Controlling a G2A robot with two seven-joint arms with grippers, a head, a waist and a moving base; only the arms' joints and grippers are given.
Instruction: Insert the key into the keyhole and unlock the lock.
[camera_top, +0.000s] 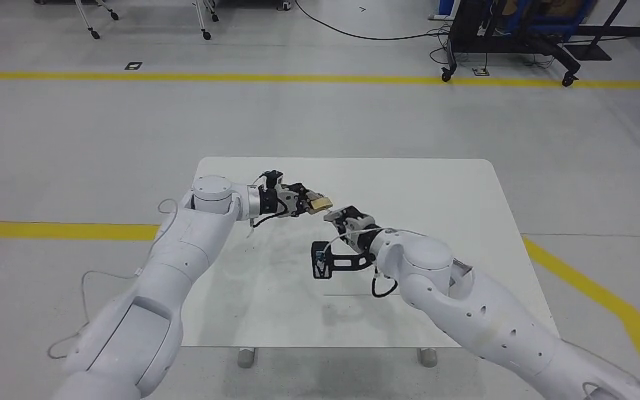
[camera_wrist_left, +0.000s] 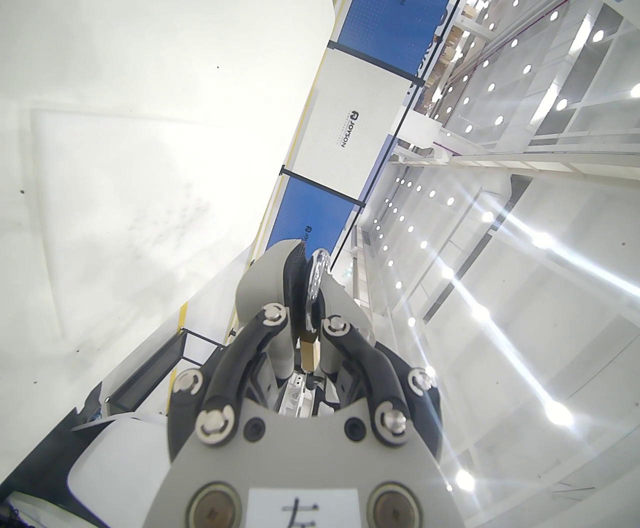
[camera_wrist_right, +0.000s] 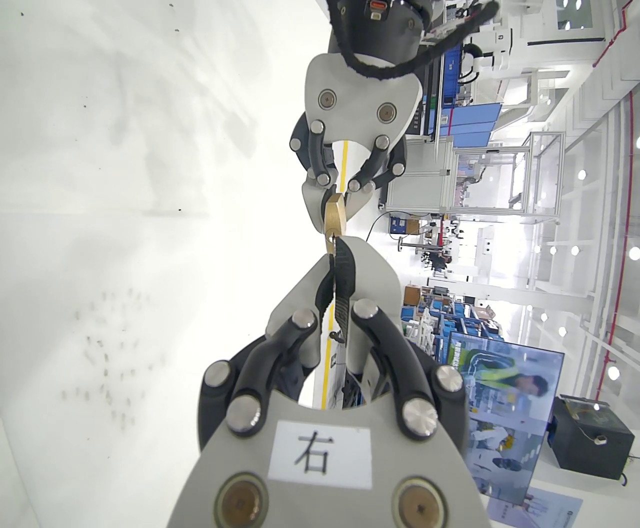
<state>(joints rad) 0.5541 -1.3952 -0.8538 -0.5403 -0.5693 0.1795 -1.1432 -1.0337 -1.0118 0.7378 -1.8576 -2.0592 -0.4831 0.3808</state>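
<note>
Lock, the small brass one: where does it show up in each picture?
Top view: lock above the table, where the two arms' tips meet.
Left wrist view: brass sliver between the left gripper's fingers.
Right wrist view: lock in the farther gripper, just past the right gripper's tips.
Shared landmark: the left gripper, shut on the lock.

You have a lock (camera_wrist_right: 334, 216) of smooth, glossy brass-coloured metal. The right gripper (camera_wrist_right: 336, 260) looks like matt grey plastic, with ribbed black pads (camera_wrist_right: 345, 272) and shiny metal pins on dull black links. Your table (camera_wrist_right: 125, 150) is matt white, smudged with grey.
</note>
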